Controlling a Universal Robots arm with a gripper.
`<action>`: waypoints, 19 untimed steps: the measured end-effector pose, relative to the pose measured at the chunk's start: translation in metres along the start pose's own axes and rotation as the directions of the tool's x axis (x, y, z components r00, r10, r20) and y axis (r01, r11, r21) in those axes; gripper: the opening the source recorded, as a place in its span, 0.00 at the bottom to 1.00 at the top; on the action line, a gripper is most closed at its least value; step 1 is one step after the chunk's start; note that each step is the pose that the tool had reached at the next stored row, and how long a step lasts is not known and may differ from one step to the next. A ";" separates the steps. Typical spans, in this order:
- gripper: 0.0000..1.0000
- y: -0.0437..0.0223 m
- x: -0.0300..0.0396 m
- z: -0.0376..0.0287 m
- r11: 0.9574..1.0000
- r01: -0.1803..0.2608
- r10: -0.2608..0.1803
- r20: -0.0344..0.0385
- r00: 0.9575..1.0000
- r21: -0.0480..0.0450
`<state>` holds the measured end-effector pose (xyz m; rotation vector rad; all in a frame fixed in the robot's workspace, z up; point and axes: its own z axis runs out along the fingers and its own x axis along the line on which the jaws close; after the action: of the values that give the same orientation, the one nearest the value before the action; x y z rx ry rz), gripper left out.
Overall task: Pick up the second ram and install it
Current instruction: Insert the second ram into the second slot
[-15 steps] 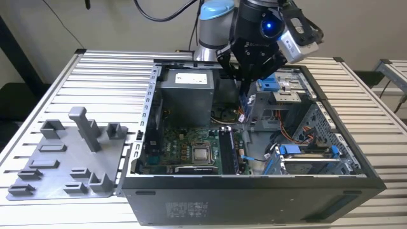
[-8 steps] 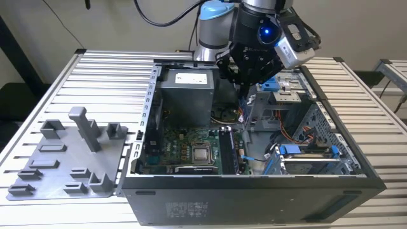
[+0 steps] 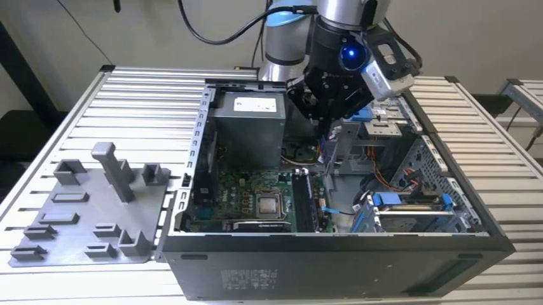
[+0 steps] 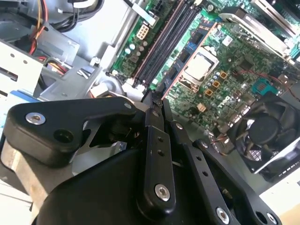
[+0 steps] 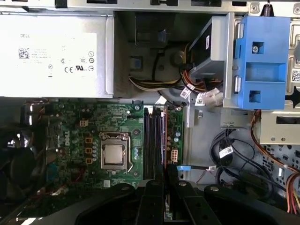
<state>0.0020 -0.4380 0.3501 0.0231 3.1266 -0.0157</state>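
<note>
Gripper (image 3: 327, 121) above computer case (image 3: 339, 254), seemingly clear of edges

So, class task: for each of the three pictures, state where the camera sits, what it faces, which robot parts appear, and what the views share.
Exterior view: off the arm, looking down at the open computer case; arm and gripper show.
First wrist view: on the arm, facing down at the motherboard; the gripper's links show.
Second wrist view: on the arm, slanted; gripper large.
Shared: all show the processor socket.
</note>
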 end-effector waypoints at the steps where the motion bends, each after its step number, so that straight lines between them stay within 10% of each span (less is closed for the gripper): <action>1: 0.14 0.0000 0.0001 0.0017 1.000 0.000 0.000 0.000 1.000 0.000; 19: 0.14 -0.0004 0.0014 0.0297 1.000 0.006 -0.006 -0.002 1.000 0.000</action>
<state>0.0011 -0.4387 0.3204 0.0132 3.1282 -0.0156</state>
